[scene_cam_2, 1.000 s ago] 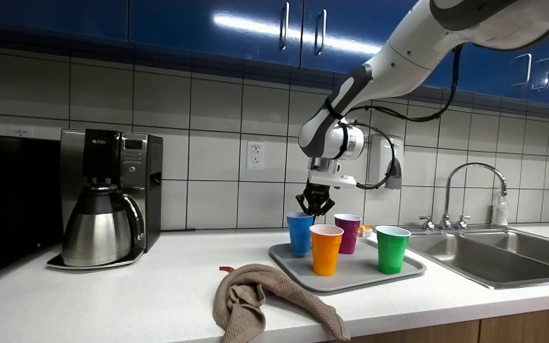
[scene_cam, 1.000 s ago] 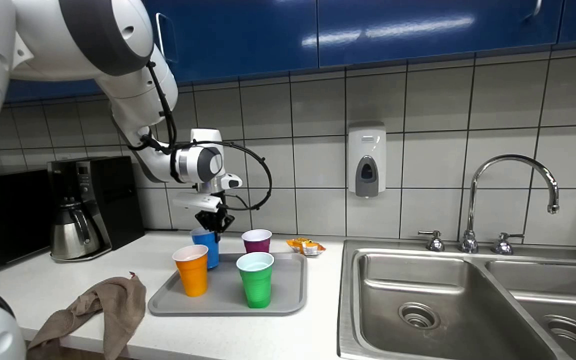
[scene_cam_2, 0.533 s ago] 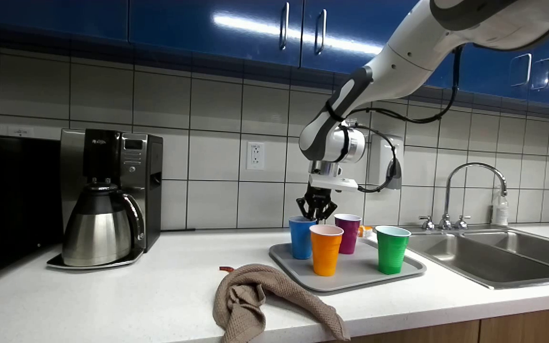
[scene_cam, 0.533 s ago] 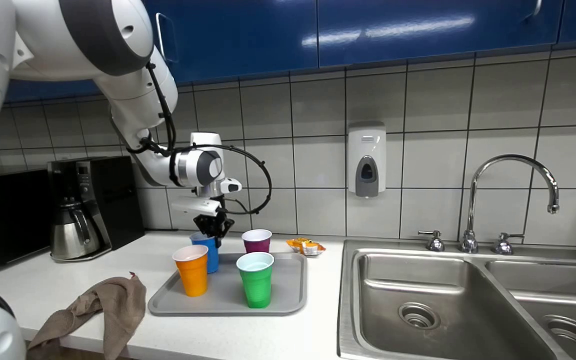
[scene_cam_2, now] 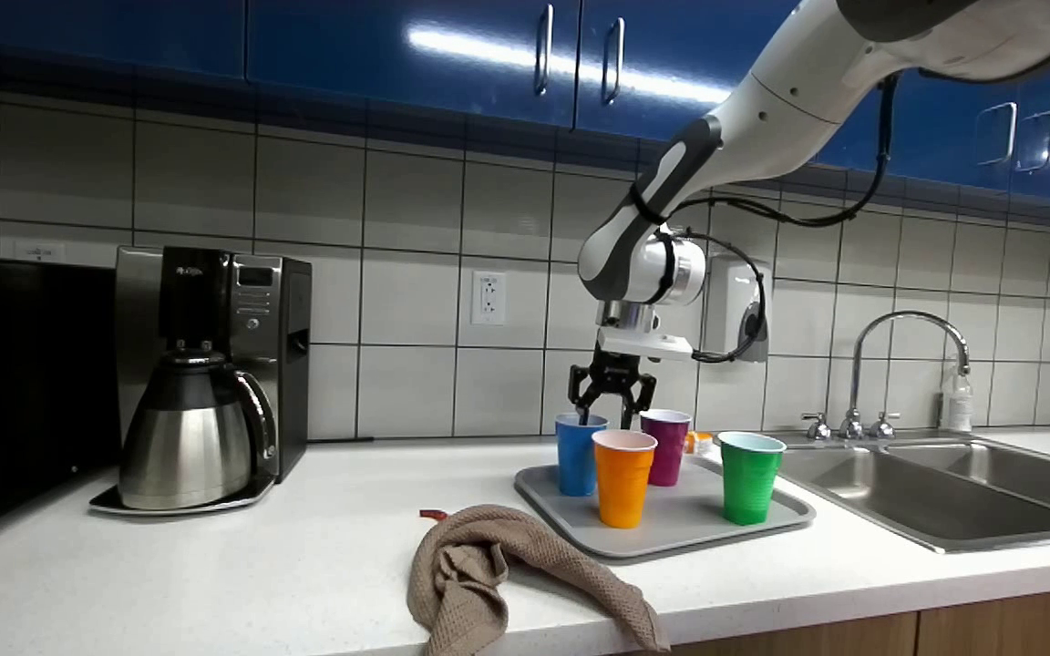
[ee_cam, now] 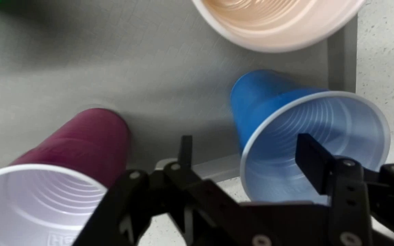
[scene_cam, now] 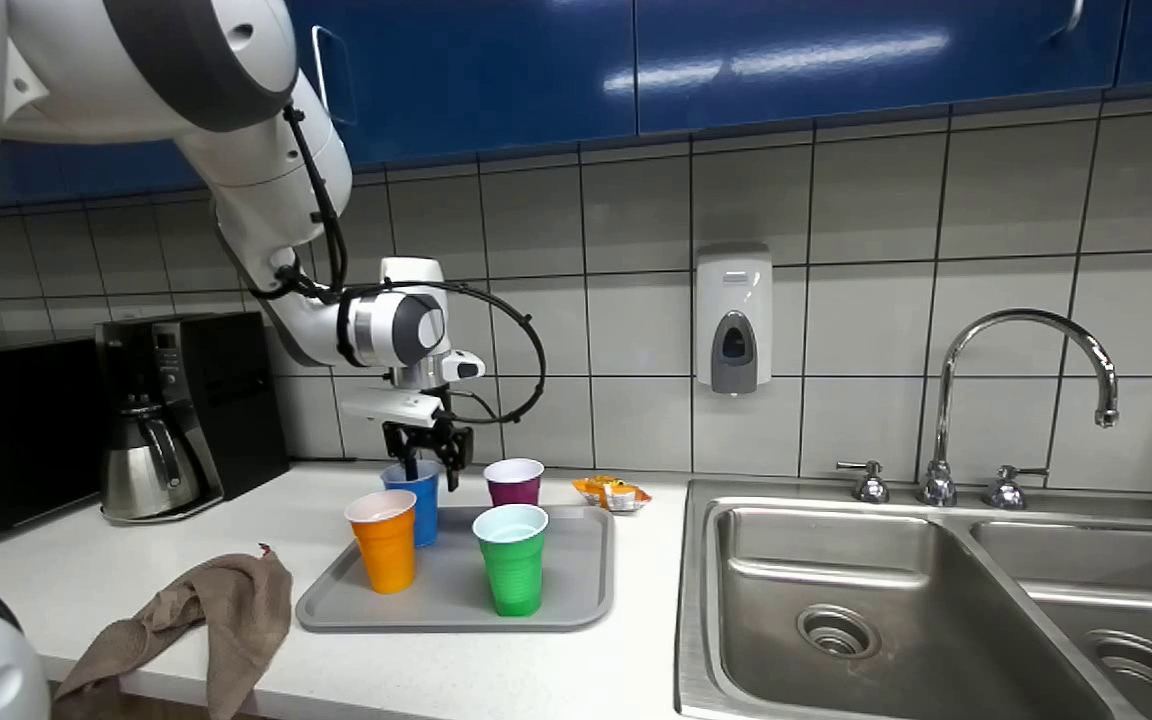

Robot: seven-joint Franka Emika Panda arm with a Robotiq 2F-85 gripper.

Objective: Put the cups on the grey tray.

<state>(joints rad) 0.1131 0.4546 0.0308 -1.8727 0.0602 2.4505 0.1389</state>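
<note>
Since the earlier frame my tool [scene_cam: 432, 480] has spread its fingers [scene_cam: 453, 468] and stayed about as high, while nothing on the grey tray [scene_cam: 568, 570] has shifted much. In an exterior view the blue plastic cup [scene_cam: 425, 512] stands toward the tray's back-left corner as pictured, behind the orange plastic cup [scene_cam: 386, 550], with the purple plastic cup [scene_cam: 514, 490] and green plastic cup [scene_cam: 514, 570] on there too. So all four are on, and I'd call this done bar the retreat.

Wrist view: the tool's released, nothing pinched. One finger is over or just inside the blue cup's mouth (can't tell how deep), the other hangs outside, between it and the purple one. Pretty sure I'm letting go, so I'd lift dead straight till that inner finger clears the rim, then swing away. Go sideways early and it'd probably tip such a flimsy cup or nudge the purple one.

Pose-wise, in an exterior view the arm [scene_cam_2: 762, 137] reaches down from the picture's upper right, folded so the tool points about straight down, roughly above the gap between the blue and purple cups, which imo suits a vertical exit.
</note>
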